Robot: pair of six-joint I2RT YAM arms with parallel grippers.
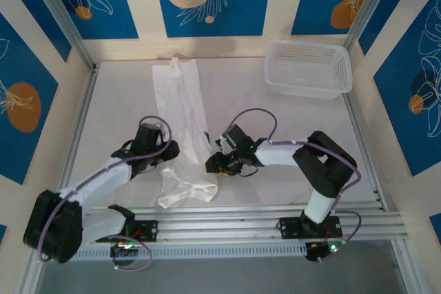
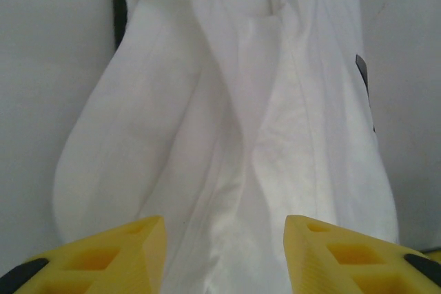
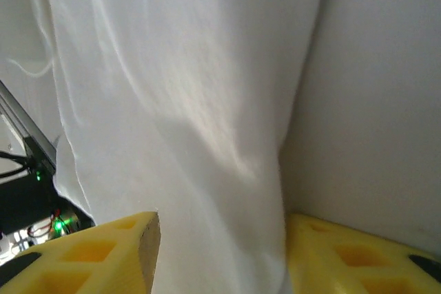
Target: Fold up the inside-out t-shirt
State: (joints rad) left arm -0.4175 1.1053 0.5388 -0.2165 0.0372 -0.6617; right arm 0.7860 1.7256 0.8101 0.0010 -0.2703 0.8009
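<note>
The inside-out t-shirt (image 1: 180, 101) lies on the table as a long narrow white strip, running from the back toward the front rail and bunched at its near end. My left gripper (image 1: 170, 151) sits at the strip's left edge and my right gripper (image 1: 211, 166) at its right edge, both near the bunched end. In the left wrist view the left gripper (image 2: 224, 239) is open, with creased folds of the t-shirt (image 2: 227, 115) lying between and beyond its yellow fingers (image 2: 131, 253). The right gripper (image 3: 222, 239) is open too, straddling the t-shirt's (image 3: 179, 87) edge.
A white mesh basket (image 1: 308, 67) stands at the back right of the table. Aluminium rails (image 1: 248, 222) run along the front edge, by the arm bases. Bare white table (image 1: 124, 101) lies to the left of the shirt and in front of the basket.
</note>
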